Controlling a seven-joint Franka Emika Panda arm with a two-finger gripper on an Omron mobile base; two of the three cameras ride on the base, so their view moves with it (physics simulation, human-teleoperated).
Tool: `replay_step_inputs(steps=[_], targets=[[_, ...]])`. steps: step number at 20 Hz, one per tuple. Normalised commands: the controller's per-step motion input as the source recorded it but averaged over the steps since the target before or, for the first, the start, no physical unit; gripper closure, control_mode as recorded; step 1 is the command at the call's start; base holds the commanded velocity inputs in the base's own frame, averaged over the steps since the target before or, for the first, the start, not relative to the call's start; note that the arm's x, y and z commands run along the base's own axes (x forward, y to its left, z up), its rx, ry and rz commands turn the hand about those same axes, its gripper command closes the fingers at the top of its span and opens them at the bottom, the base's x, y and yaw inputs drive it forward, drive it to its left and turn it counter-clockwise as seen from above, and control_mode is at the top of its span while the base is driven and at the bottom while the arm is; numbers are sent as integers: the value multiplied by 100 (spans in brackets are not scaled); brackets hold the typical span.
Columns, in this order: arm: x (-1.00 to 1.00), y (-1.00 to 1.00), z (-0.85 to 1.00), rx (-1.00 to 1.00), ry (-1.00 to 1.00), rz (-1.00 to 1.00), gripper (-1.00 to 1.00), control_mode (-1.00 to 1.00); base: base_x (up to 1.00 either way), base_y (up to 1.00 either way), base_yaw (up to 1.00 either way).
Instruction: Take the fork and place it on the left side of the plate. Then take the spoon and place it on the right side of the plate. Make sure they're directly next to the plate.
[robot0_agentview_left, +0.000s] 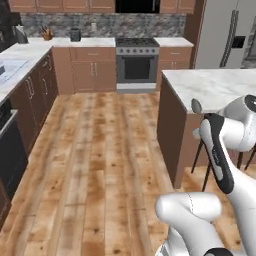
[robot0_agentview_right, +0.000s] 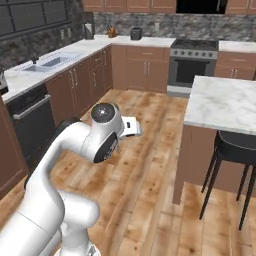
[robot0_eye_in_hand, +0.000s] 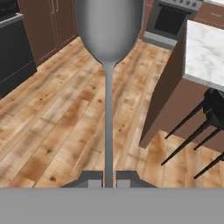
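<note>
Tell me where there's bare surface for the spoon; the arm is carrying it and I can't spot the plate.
The spoon is clamped in the gripper. The marble island top is bare above the black stool. The far counter beside the stove holds small items.

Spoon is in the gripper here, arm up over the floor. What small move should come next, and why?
Probably carry it toward the plate, which these frames leave unlocated. The gripper is shut on the spoon by its thin handle, bowl pointing away, held over the wooden floor beside the island counter, so nothing is placed yet.
</note>
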Motion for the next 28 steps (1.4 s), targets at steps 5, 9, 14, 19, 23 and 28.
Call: replay_step_inputs(steps=[5,9,14,19,23,28], targets=[[0,0,0,0,0,0,100,100,-25,-100,-16],[0,0,0,0,0,0,100,100,-2,-100,-13],[0,0,0,0,0,0,100,100,0,-100,-13],[0,0,0,0,0,0,100,100,2,-100,-12],[0,0,0,0,0,0,100,100,22,-100,-9],[0,0,0,0,0,0,100,100,55,-100,-5]])
